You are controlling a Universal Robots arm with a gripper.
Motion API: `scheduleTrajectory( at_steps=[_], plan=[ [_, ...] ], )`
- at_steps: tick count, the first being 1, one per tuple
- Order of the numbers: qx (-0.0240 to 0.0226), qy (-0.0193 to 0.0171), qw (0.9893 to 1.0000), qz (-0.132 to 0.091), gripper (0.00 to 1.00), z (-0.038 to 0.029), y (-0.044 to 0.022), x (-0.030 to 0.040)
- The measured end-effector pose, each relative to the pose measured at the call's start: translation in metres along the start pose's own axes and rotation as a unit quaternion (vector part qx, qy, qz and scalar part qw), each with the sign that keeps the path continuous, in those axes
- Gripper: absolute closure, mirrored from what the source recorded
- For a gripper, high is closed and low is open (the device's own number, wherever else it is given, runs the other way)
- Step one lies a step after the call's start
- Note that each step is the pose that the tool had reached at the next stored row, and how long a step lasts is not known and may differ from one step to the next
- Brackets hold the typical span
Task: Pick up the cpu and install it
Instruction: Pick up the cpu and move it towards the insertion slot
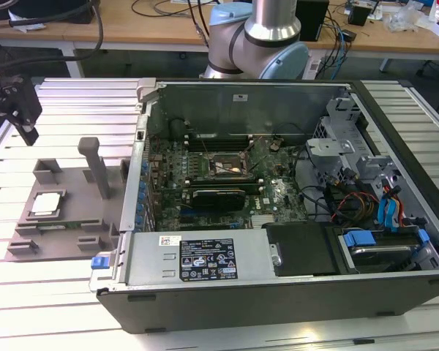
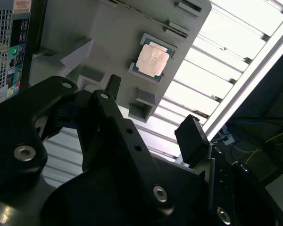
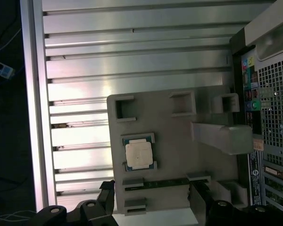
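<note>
The cpu (image 1: 45,203), a small square chip with a shiny silver top, lies flat in a recess of the grey plastic tray (image 1: 73,183) at the exterior view's left. It also appears in both wrist views as the cpu (image 2: 152,59) (image 3: 139,154). My black gripper (image 1: 28,130) hangs in the air above the slatted table, beyond the tray's far left corner and well apart from the chip. In the second wrist view the gripper (image 2: 153,113) is open, its fingers (image 2: 193,136) spread with nothing between them. The open socket (image 1: 227,167) sits on the motherboard inside the case.
An open computer case (image 1: 278,292) lies on its side in the middle of the aluminium slat table (image 1: 73,95). A tall grey post (image 1: 95,164) rises from the tray near the case wall. Cables and drive bays (image 1: 380,212) fill the case's right side.
</note>
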State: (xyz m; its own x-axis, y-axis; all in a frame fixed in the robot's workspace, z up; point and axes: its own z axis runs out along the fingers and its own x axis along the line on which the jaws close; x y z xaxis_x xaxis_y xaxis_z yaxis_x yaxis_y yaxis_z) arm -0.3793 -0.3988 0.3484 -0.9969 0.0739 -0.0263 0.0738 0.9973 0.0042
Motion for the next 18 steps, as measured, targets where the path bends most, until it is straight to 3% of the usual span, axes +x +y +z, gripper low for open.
scheduleTrajectory(
  at_steps=[18],
  plan=[
    [0.0000,0.0000,1.0000,0.000,0.26,0.0084,0.0000,0.0002]
  ],
)
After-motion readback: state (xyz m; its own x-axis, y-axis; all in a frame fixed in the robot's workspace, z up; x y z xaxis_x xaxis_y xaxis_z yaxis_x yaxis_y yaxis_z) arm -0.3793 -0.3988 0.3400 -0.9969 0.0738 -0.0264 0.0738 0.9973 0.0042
